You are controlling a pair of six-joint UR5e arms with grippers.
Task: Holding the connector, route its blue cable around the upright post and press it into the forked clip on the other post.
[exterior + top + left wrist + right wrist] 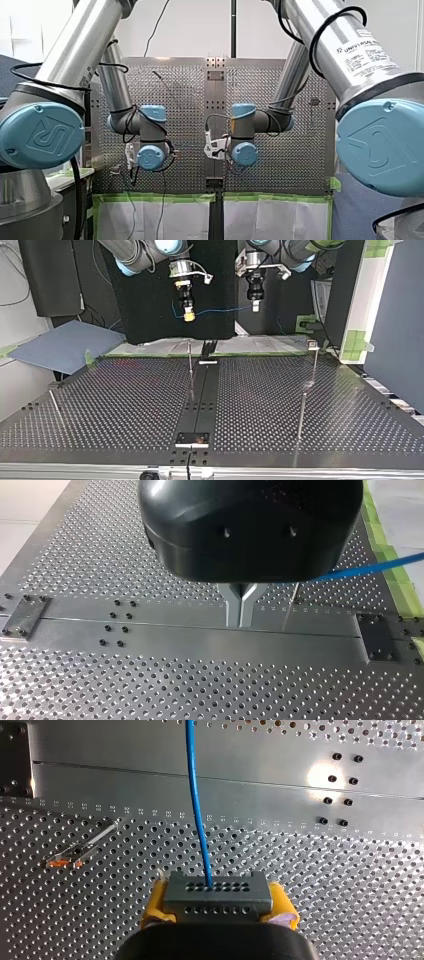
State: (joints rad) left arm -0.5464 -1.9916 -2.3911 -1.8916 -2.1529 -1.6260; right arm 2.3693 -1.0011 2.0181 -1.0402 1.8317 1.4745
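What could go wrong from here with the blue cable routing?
1. The blue cable leaves the connector from one hole; if the right hand pulls it taut around the upright post, it may strain there.
2. That post is thin, and the cable appears strung higher than its tip in the top view, so it could slip over the top.
3. The forked clip is small on a slender post; pressing may miss or bend it.

Blue cable (197, 805) cut off at the right wrist view's edge, vanishing behind the housing of my left gripper (241, 611), yellow pads (156, 901) half hidden by connector (218, 892), forked clip (313, 344) too small to read.
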